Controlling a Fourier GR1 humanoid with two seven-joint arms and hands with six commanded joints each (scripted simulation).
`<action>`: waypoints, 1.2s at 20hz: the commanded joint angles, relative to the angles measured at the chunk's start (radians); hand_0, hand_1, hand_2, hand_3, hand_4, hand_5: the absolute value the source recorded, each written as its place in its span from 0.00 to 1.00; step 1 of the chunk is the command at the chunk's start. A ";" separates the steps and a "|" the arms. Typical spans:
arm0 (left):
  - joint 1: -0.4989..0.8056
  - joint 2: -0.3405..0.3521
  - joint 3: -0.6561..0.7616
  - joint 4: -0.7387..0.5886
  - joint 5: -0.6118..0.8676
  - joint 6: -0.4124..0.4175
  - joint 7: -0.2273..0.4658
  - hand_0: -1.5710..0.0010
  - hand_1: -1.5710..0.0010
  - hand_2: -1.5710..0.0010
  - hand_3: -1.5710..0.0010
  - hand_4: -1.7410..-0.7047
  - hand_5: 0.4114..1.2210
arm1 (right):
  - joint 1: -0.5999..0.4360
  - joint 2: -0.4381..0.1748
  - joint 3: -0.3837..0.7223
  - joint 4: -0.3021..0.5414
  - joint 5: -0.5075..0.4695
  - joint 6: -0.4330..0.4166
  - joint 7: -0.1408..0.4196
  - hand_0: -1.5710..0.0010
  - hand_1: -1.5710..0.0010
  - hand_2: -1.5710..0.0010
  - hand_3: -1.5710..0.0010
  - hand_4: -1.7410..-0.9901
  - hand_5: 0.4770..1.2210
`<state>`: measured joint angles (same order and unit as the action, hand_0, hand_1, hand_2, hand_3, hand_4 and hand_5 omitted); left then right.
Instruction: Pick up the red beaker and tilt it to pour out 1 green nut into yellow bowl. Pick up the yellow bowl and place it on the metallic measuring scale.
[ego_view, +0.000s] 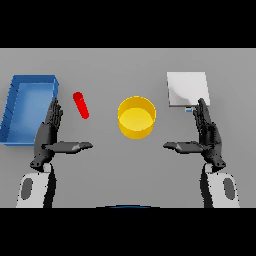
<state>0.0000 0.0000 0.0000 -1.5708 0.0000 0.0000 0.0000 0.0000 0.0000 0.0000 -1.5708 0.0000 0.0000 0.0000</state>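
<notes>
Red beaker (80, 105) lying left of yellow bowl (136, 117), scale (187, 89) far right, left hand (48, 134) & right hand (207, 134) spread flat.

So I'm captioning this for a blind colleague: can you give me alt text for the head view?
A yellow bowl sits mid-table between two open dark hands, the left hand near a red beaker and a blue tray, the right hand just below a metallic scale. Neither hand holds anything.
</notes>
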 joint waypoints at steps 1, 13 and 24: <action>0.002 0.001 0.001 -0.002 0.001 0.000 -0.002 1.00 1.00 1.00 1.00 0.58 0.31 | 0.000 0.001 0.001 0.000 0.000 -0.001 0.000 1.00 1.00 1.00 1.00 0.89 0.14; 0.148 0.091 -0.108 -0.219 -0.119 -0.039 0.049 1.00 1.00 1.00 1.00 0.58 0.30 | 0.082 -0.062 0.133 -0.121 0.277 -0.070 -0.093 1.00 1.00 1.00 1.00 0.85 0.16; -0.111 0.092 -0.042 0.123 -0.121 -0.047 0.038 1.00 1.00 1.00 1.00 0.54 0.29 | 0.084 -0.061 0.119 -0.137 0.194 -0.010 -0.088 1.00 1.00 1.00 1.00 0.69 0.20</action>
<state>-0.1124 0.0914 -0.0425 -1.4480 -0.1216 -0.0467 0.0423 0.0836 -0.0611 0.1195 -1.7080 0.1944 -0.0100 -0.0882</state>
